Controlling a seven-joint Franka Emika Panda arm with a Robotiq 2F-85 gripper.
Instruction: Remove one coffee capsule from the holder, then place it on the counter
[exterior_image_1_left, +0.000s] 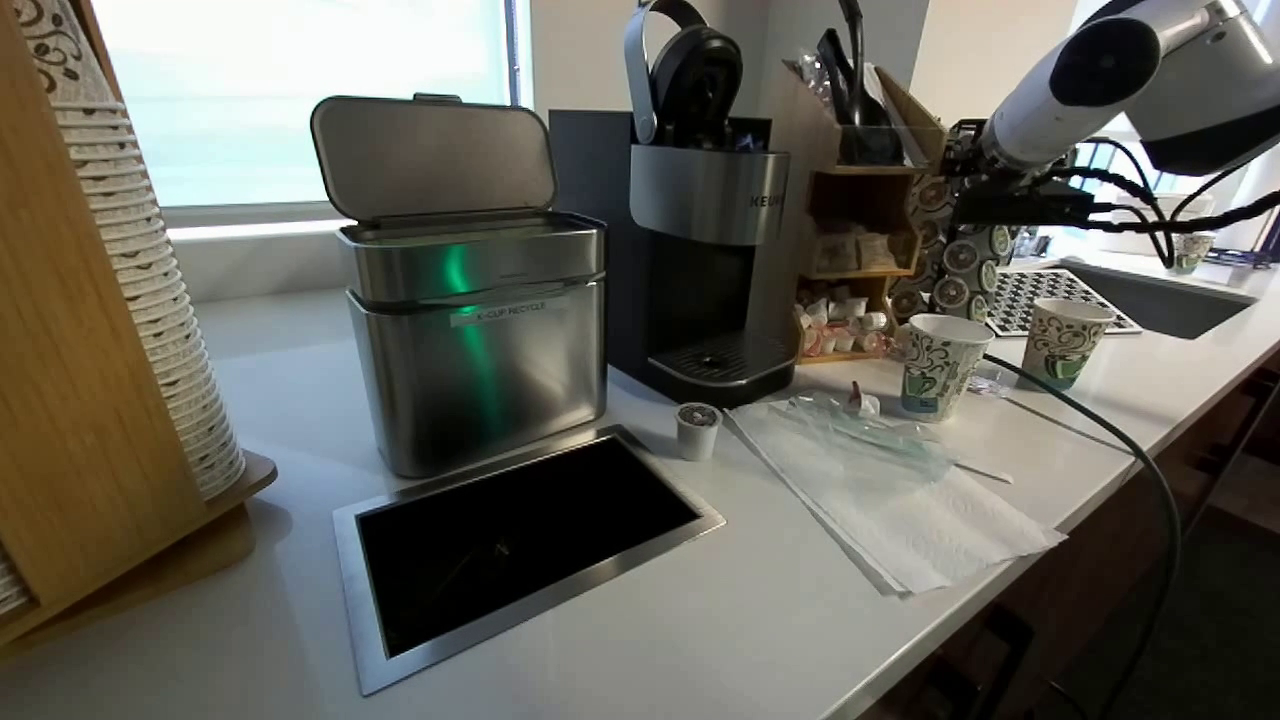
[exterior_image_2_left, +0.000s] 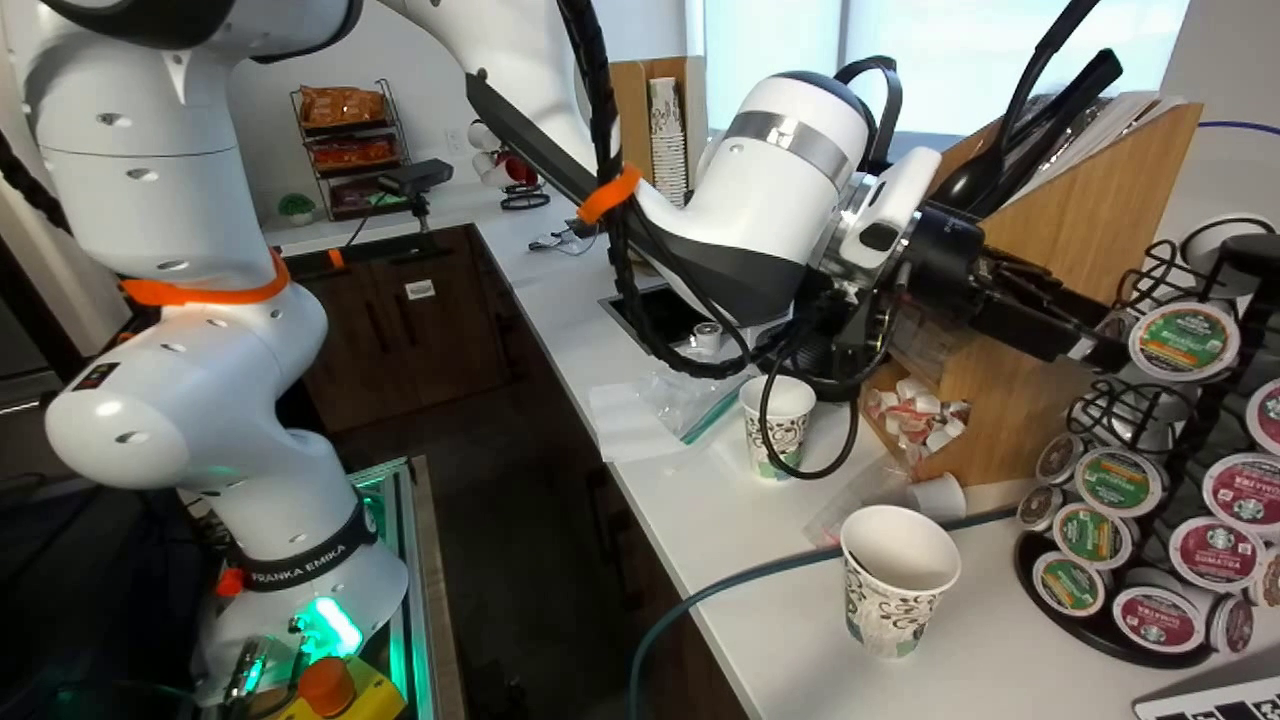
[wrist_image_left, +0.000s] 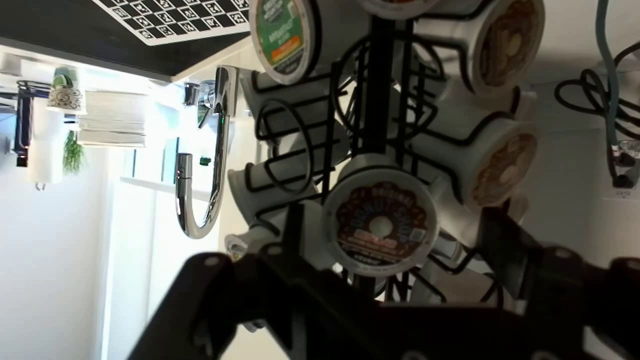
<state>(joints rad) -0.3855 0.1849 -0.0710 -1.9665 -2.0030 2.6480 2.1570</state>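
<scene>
The holder (exterior_image_2_left: 1082, 634) is a black wire rack with columns of coffee capsules. It stands on the white counter (exterior_image_2_left: 720, 560) at the right of an exterior view and fills the middle of the wrist view (wrist_image_left: 378, 85). My gripper (wrist_image_left: 395, 235) is open, its fingers spread on both sides of a brown-lidded Donut Shop capsule (wrist_image_left: 381, 227) seated in the rack. The capsule is nearer the left finger; contact is unclear. In an exterior view the gripper (exterior_image_2_left: 1105, 345) reaches the rack's upper part beside a green-lidded capsule (exterior_image_2_left: 1185, 341). A loose white capsule (exterior_image_1_left: 697, 432) stands on the counter by the steel-framed opening (exterior_image_1_left: 590, 590).
A wooden box (exterior_image_2_left: 1060, 270) with utensils and creamers stands right beside the arm. Paper cups (exterior_image_2_left: 895, 575) and a green hose (exterior_image_2_left: 720, 590) lie in front. A Keurig machine (exterior_image_1_left: 710, 200), a steel bin (exterior_image_1_left: 490, 370) and a napkin (exterior_image_1_left: 920, 530) are farther along the counter.
</scene>
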